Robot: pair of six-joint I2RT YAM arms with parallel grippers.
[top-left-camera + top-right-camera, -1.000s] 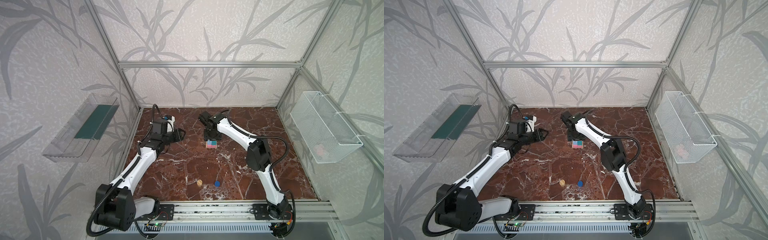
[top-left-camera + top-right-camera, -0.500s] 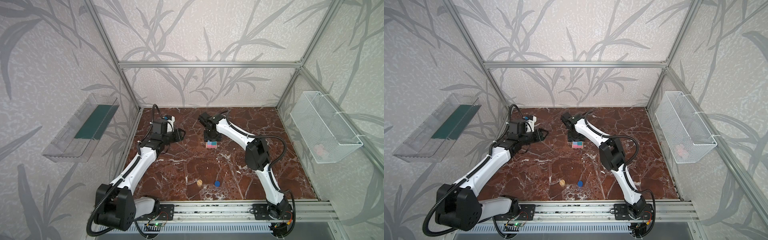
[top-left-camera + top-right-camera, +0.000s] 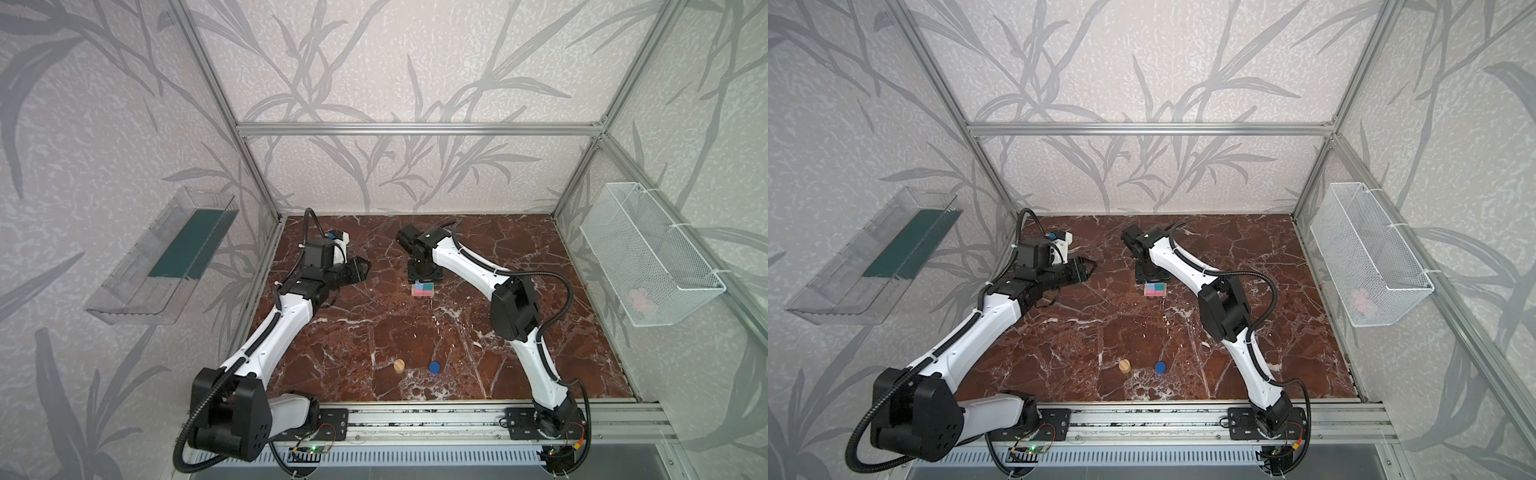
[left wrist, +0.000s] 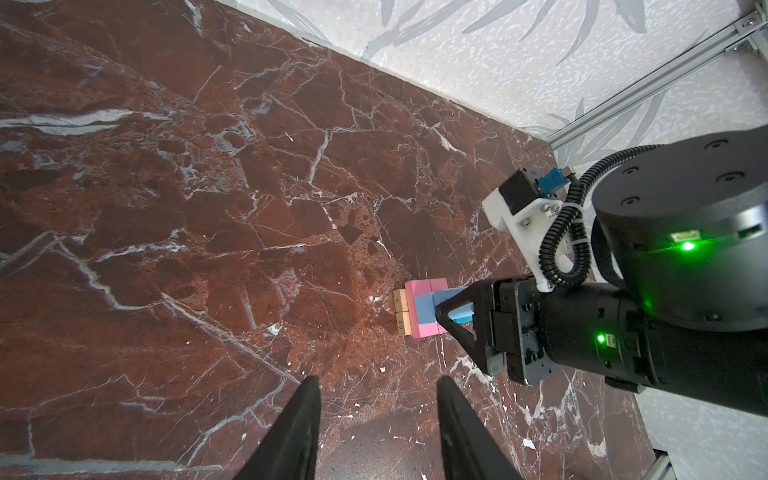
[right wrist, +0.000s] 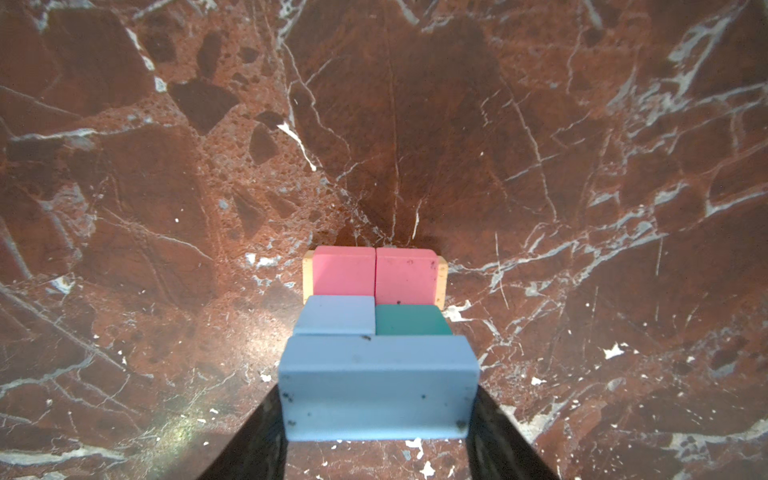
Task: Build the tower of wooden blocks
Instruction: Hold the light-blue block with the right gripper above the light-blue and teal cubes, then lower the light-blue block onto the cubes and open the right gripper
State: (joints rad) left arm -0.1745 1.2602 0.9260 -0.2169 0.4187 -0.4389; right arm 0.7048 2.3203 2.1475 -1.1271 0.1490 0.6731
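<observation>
Firmly clamped on the two ends of a smooth, matte light blue block [image 5: 376, 386], the right gripper [image 5: 378, 415] hangs over the tower [image 3: 422, 289], which stands toward the back middle of the red-brown, white-veined marble table [image 3: 498, 353], well apart from every wall; whether the held block touches the layer below cannot be told. Two plain tan bars [image 4: 400, 309] lie lowest, with two square-edged pink bars [image 5: 374, 274] side by side across them, and a second light blue block [image 5: 338, 316] and a teal cube [image 5: 411, 320] touching on top. Bare marble lies open on all sides of the stack. The left gripper [image 4: 379, 382], its jaws parted and empty, hovers to the left, with bare marble between it and the tower. Near the front edge a tan cylinder [image 3: 399, 365] and a dark blue cylinder [image 3: 434, 366] stand upright, near each other and well apart from the stack
</observation>
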